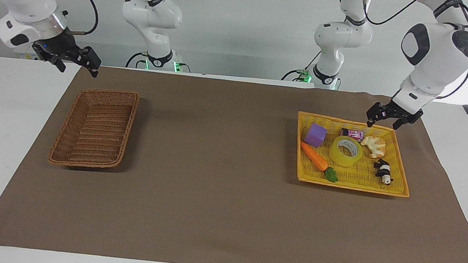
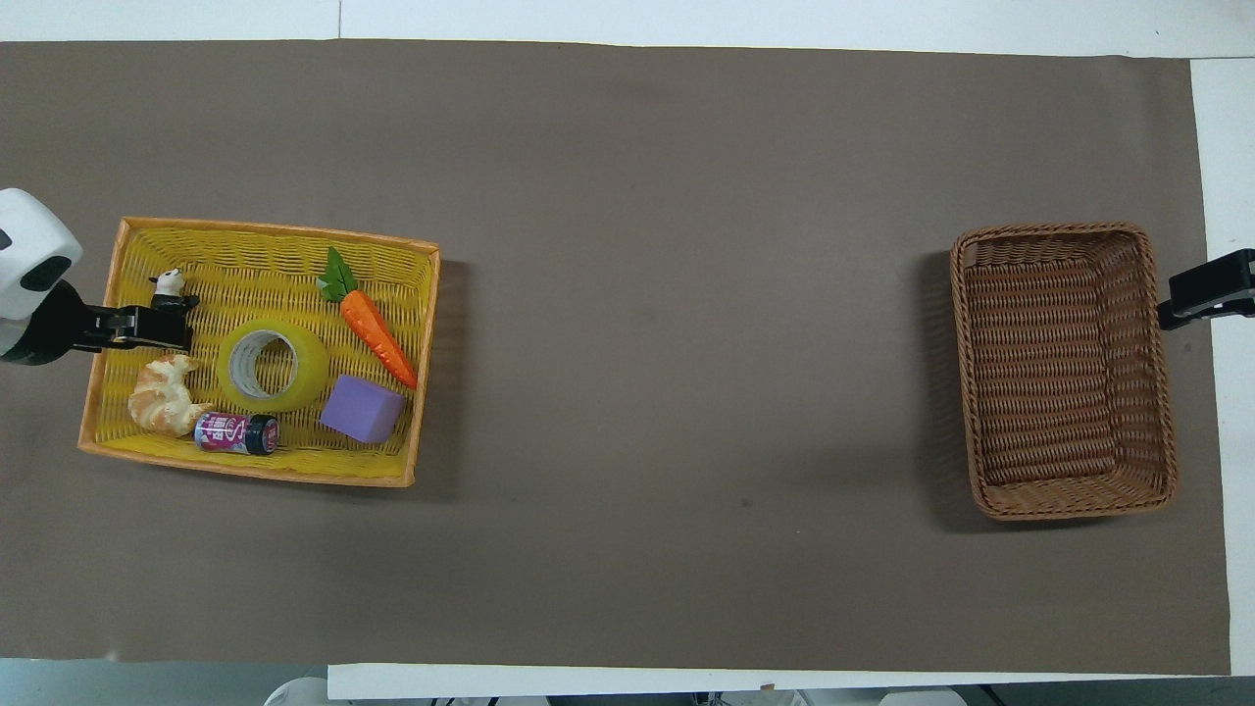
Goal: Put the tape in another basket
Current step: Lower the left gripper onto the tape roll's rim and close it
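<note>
Even, bright overhead light filled both views. The rectangular brown woven wicker basket [image 1: 95,126] cast a soft shadow on the matte brown table mat [image 1: 220,181]. Everything stayed sharp, without glare.
</note>
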You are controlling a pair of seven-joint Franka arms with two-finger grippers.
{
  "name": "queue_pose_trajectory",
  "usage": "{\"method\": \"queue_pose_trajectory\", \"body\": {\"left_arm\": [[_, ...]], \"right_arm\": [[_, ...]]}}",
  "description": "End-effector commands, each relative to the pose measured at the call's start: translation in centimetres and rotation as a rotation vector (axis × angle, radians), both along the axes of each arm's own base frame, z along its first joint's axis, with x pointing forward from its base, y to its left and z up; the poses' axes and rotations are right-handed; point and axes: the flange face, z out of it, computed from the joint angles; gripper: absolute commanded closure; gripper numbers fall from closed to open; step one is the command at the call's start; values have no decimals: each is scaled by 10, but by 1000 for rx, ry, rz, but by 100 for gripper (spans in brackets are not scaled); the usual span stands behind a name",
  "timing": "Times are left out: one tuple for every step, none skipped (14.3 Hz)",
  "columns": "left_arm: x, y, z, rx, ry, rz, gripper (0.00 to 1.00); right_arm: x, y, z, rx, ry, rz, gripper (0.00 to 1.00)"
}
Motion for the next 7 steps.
{"method": "queue_pose_trajectory", "body": {"left_arm": [[13,11,-50,-6,-4,32,4],[18,8,-63,-8,-15,36,5],[20,8,-69,-9,-27,58,12],[19,8,-76,-9,-37,98,26],[16,8,-84,-9,-44,133,27],[11,9,-92,-8,-45,137,27],[7,9,-100,-7,-42,138,27]], "right_arm": [[-6,2,1,3,0,-2,0],[-7,1,2,3,-2,-3,0],[-6,2,1,3,0,-2,0],[-6,2,1,3,0,-2,0],[-6,2,1,3,0,-2,0],[-7,2,2,3,-2,-2,0],[-6,2,1,3,0,-2,0]]}}
